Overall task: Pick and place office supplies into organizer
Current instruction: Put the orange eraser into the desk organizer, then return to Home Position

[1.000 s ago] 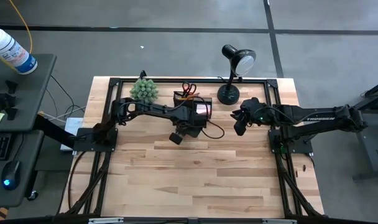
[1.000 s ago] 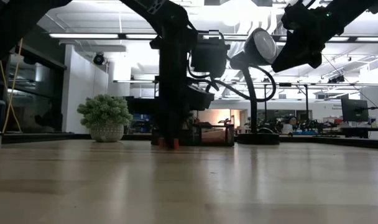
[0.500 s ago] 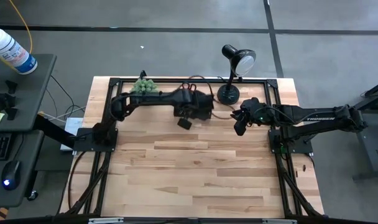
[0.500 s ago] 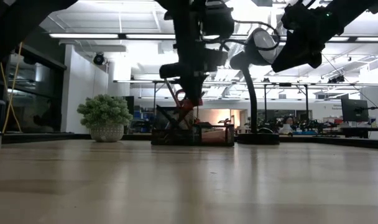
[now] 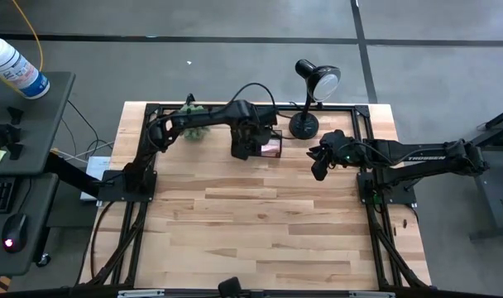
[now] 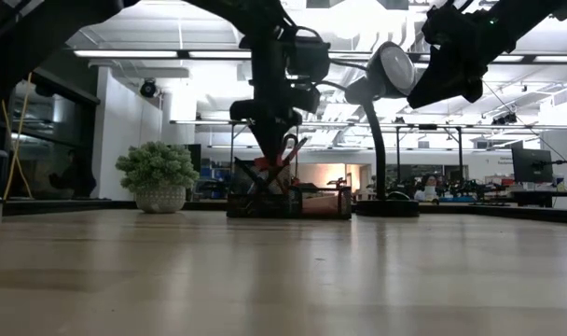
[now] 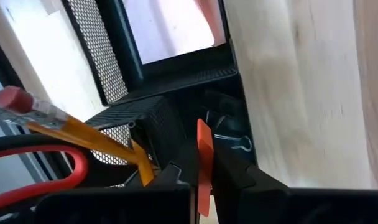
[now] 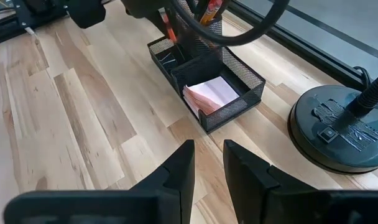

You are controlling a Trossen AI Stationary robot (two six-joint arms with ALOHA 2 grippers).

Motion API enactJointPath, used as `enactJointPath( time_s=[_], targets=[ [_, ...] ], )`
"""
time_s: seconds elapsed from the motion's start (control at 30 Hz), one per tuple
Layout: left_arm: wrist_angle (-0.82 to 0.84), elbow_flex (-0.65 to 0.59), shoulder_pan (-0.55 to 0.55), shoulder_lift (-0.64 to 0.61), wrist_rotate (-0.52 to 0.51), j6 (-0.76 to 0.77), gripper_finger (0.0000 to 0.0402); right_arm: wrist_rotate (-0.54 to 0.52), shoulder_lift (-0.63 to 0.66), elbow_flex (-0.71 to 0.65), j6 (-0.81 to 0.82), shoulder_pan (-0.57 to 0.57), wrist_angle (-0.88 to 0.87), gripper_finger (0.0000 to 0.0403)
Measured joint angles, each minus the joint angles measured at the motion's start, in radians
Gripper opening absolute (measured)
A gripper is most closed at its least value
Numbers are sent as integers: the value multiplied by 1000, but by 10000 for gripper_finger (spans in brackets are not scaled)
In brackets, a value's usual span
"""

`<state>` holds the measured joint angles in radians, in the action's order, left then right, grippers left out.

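Left pincer poised directly above the organizer, its dark fingers clenched on a small flat orange piece that stands upright between them, seen in the left wrist view over a small front compartment holding a bent wire clip. In the low view the same pincer hangs just over the tall cup section, among the handles standing up from it. Organizer: a black mesh box at the far side of the wooden counter, between the green spiky plant ball and the round base of the black desk lamp. Its cup section carries the red-handled scissors and an orange pencil with a pink eraser, leaning at a slant. Its lower tray holds the pink sticky-note pad, lying flat. Right pincer held in the air well apart from the organizer, near the lamp base and the counter's right edge, its two fingers standing slightly parted with nothing between them. In the low view it shows high up beside the lamp head.
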<state>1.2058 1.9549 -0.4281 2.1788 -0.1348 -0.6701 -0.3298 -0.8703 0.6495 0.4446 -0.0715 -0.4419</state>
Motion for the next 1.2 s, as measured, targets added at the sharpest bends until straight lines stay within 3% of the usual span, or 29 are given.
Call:
enactJointPath(
  time_s=[0.43,0.9,1.2],
  targets=[
    [-21,0,3,0,-10,-6,15,-3,0,0,0,0,0,78],
    [-25,0,3,0,-15,-6,118,-3,0,0,0,0,0,78],
    [-4,-2,31,-33,-16,-9,110,-2,0,0,-15,0,-47,78]
  ],
)
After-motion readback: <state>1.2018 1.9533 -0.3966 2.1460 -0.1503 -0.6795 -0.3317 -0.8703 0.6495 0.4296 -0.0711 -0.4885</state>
